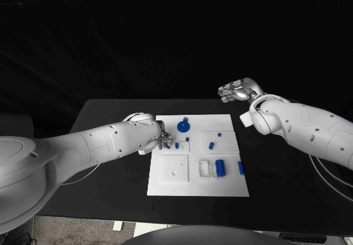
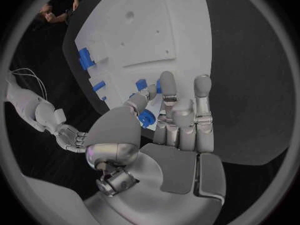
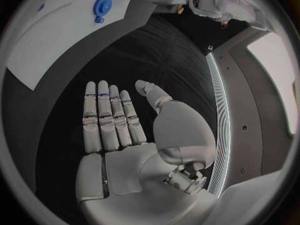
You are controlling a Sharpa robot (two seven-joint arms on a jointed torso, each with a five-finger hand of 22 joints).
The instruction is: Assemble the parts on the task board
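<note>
Black table (image 1: 110, 109) | task board (image 1: 197, 185) ctr | L hand (image 1: 153, 133) pinches blue part (image 2: 147, 118)

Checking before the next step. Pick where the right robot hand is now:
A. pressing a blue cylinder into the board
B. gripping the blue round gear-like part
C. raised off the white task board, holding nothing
C: the right robot hand hangs beyond the white task board, fingers extended and empty in its wrist view.

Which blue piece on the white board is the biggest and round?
The round blue gear at the far edge of the task board. It is a wide disc; the other blue parts are small pegs or short cylinders.
</note>
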